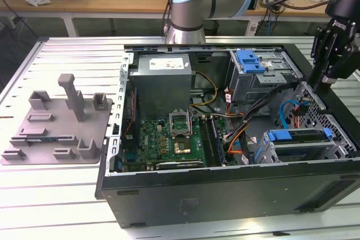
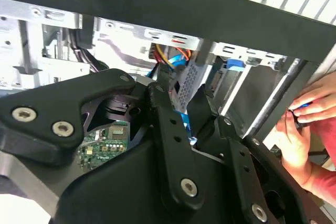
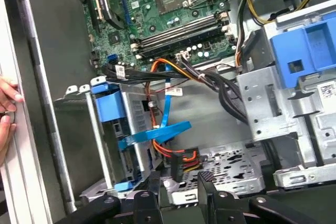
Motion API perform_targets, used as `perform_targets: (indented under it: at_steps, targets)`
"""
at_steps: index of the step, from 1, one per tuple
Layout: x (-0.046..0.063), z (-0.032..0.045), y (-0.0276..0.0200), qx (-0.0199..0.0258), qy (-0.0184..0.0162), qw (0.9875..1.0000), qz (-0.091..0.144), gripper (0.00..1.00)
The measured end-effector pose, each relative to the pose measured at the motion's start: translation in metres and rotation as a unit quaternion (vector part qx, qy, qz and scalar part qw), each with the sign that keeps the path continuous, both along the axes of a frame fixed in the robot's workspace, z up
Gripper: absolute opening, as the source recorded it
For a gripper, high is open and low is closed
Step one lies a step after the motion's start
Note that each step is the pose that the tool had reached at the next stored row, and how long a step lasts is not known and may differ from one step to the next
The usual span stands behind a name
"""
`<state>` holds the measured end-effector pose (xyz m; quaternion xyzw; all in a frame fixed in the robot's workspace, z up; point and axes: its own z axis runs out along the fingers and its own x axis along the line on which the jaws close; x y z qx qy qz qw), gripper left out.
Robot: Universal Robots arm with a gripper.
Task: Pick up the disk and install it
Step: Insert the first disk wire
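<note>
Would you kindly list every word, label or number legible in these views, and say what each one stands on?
No text can be read here.
Power supply's white label, exterior view: print too small.
White cable tag, first wrist view: blurred.
Motherboard, first wrist view: markings too small.

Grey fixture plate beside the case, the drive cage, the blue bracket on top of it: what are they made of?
Fixture plate: matte grey plastic, perhaps printed or moulded, going by its uniform dull colour and chunky posts. Drive cage: bare sheet metal, likely steel, with a silvery sheen, punched holes and folded edges. Blue bracket: moulded plastic, with saturated colour and a smooth, slightly shiny face.
</note>
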<state>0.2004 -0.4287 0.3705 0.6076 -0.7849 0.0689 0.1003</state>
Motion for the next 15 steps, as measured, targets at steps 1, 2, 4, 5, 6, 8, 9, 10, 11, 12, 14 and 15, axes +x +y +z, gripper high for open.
perform_targets:
  at_steps: [1, 2, 4, 5, 6, 8, 9, 10, 11, 12, 14, 15]
  targets:
    - [0.000, -0.0014, 0.0010, -0.0004, 0.0000, 1.0000, 0.000, 0.42]
    - [0.000, -0.0034, 0.0015, -0.0014, 0.0000, 1.0000, 0.000, 0.42]
    - [0.000, -0.0074, 0.0019, -0.0032, 0.0000, 1.0000, 0.000, 0.42]
    - [0.000, -0.0094, 0.0023, -0.0039, 0.0000, 1.0000, 0.000, 0.42]
    - [0.000, -0.0100, 0.0039, -0.0042, 0.0000, 1.0000, 0.000, 0.42]
    - [0.000, -0.0107, 0.0107, -0.0075, 0.0000, 1.0000, 0.000, 0.42]
    - [0.000, -0.0112, 0.0135, -0.0090, 0.0000, 1.0000, 0.000, 0.42]
    - [0.000, -0.0117, 0.0152, -0.0109, 0.0000, 0.9999, 0.000, 0.42]
    - [0.000, -0.0124, 0.0155, -0.0129, 0.0000, 0.9999, 0.000, 0.42]
    - [0.000, -0.0132, 0.0156, -0.0168, 0.0000, 0.9999, 0.000, 0.42]
    - [0.000, -0.0144, 0.0156, -0.0226, 0.0000, 0.9997, 0.000, 0.42]
    - [0.000, -0.0153, 0.0156, -0.0245, 0.0000, 0.9997, 0.000, 0.42]
